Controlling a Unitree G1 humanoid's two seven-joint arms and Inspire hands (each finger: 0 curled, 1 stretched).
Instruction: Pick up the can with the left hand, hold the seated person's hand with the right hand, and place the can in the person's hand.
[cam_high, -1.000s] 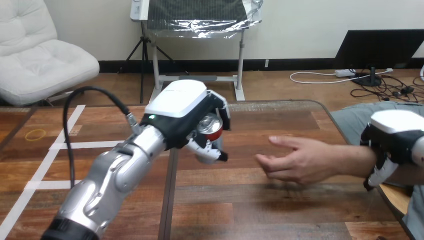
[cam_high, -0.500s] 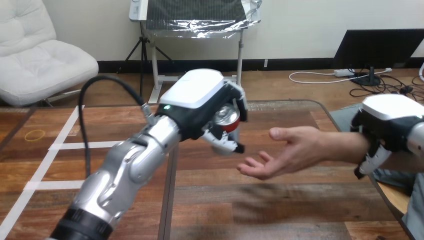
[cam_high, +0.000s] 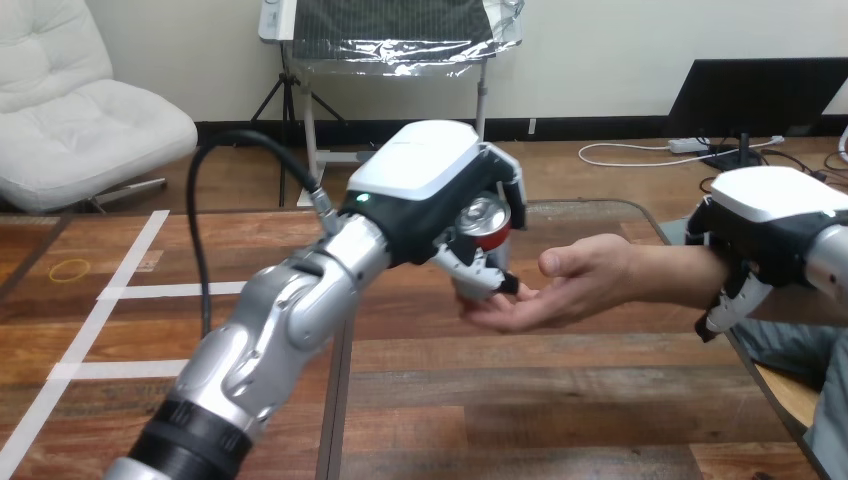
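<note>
Your left hand (cam_high: 425, 190) is curled tight round the can (cam_high: 487, 222), which lies tilted in the grip with its silver top facing you. Over the last second this hand has carried the can rightward and a little higher. It was well apart from the person's hand (cam_high: 575, 285) and now hangs just over the fingertips. That hand has meanwhile turned palm up and risen to meet it. Your right hand (cam_high: 765, 225) rests over the person's wrist (whether it truly clasps the wrist, I cannot tell). The handover looks close: the can probably needs only a short move right and down onto the palem before you let go.

Below is the wooden table (cam_high: 520, 400), with white tape (cam_high: 120, 292) lines and a yellow band (cam_high: 70, 268) at its left. There is little free room between can and palm.
</note>
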